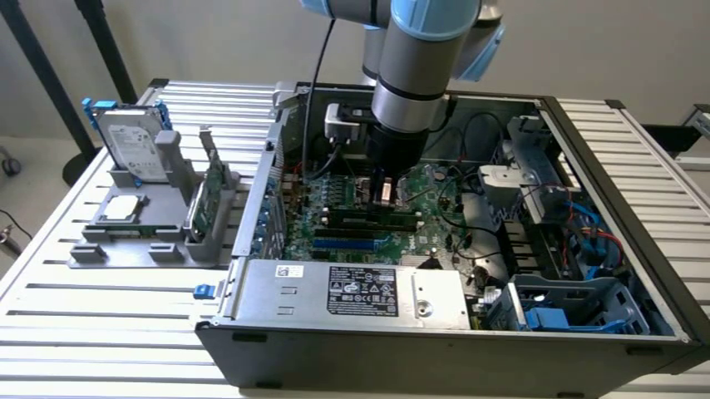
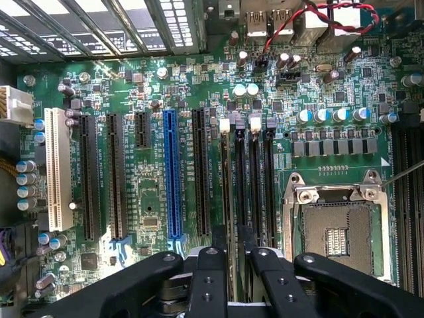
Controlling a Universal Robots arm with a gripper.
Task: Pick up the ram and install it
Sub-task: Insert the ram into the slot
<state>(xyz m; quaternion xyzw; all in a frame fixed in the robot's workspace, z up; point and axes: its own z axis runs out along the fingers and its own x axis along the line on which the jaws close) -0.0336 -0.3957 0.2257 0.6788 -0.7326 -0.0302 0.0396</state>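
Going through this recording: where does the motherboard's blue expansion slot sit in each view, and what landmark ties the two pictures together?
Exterior view: the blue expansion slot lies inside the open case, just behind the silver power supply.
Wrist view: the same slot runs lengthwise between long black expansion slots.
Shared landmark: the black memory slots, parallel to the blue slot in both views.
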